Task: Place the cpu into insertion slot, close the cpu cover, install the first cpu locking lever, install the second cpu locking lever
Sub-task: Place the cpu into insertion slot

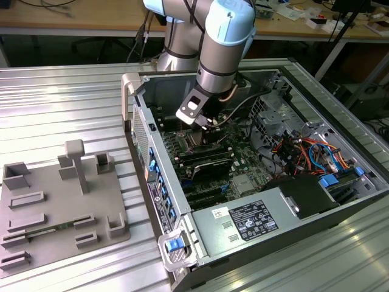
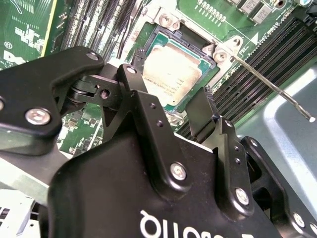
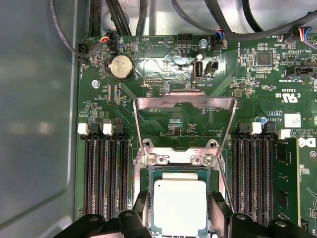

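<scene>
The cpu [image 3: 179,206] lies flat in the insertion slot [image 3: 150,174], silver-grey top up, also seen in the second wrist view [image 2: 171,67]. My gripper [image 3: 179,214] hovers right over it, open, one black finger [image 3: 140,207] on each side of the chip's edges, and appears likewise in the second wrist view [image 2: 173,84]. The cpu cover [image 3: 184,100] stands swung open on its hinge beyond the slot, its window showing green board. A thin metal locking lever [image 2: 272,84] sticks out free beside the slot. In the exterior view the gripper [image 1: 203,123] is down inside the computer case [image 1: 158,201].
Long black memory slots [image 3: 106,178] flank the socket on both sides. Cables [image 1: 304,152] and a power supply [image 1: 243,222] fill the case toward the exterior view's right. A grey fixture plate [image 1: 55,207] lies on the ribbed metal table at the exterior view's left.
</scene>
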Robot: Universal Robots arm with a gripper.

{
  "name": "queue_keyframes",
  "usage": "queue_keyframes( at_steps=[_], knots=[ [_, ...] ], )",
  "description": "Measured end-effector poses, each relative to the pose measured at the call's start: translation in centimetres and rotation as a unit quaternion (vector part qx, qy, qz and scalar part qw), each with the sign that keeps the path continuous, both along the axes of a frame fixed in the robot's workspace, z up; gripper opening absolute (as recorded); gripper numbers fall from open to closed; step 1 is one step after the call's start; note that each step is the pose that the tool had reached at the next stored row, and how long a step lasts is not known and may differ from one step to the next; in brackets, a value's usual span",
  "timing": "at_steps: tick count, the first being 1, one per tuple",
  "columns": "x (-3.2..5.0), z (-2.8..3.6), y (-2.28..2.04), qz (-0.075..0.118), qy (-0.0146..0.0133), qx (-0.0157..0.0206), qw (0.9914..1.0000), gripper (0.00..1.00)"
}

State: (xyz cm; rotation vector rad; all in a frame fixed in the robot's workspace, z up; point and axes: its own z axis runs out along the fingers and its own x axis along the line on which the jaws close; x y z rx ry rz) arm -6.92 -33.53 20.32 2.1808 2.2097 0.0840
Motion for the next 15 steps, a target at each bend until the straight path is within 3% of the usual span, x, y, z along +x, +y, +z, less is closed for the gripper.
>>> queue_keyframes(
  at_steps=[8, 12, 15],
  knots=[
    [0.01, -0.16, 0.02, 0.000, 0.0000, 0.0013, 1.00000, 0.61],
    [0.00, 0.06, 0.01, 0.000, 0.0001, -0.0035, 0.99999, 0.61],
    [0.00, 0.38, 0.04, 0.000, 0.0001, -0.0094, 0.99996, 0.61]
  ],
)
